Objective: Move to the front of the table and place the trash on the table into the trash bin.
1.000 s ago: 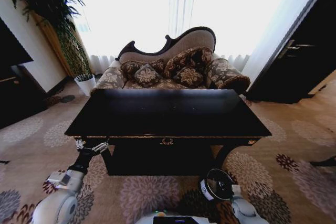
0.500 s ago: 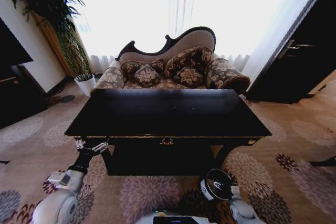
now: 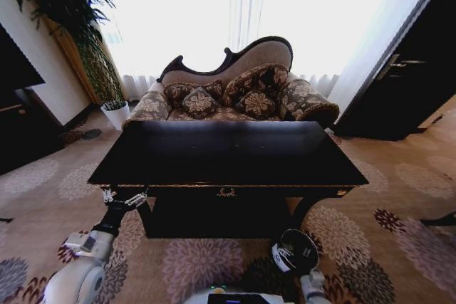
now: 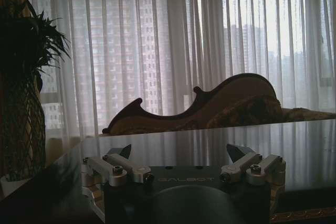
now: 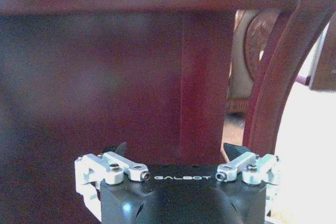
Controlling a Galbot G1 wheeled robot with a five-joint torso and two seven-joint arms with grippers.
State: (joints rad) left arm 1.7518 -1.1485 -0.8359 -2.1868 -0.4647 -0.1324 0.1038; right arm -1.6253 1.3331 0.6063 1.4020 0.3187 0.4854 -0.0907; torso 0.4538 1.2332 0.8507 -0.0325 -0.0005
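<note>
The table (image 3: 228,153) stands straight ahead, long and glossy black with gold trim and a gold ornament on its front apron. The trash is out of view; the trash bin is on the floor before the table, beside my right gripper. My left gripper (image 3: 125,198) is open at the table's front left corner, level with the top; the left wrist view has my left gripper (image 4: 179,153) looking across the shiny table (image 4: 210,145). My right gripper (image 3: 286,254) hangs low before the table's right front leg. In the right wrist view, my right gripper (image 5: 176,150) is open, facing the dark apron and a curved leg (image 5: 273,93).
A patterned sofa (image 3: 235,97) with cushions stands behind the table, before bright curtained windows. A potted plant (image 3: 107,83) is at the back left, dark furniture (image 3: 18,105) further left, and a dark door (image 3: 406,83) at the right. Flowered carpet lies around the table.
My right arm has drawn back a little toward my body and risen. The left arm and the table stand as before.
</note>
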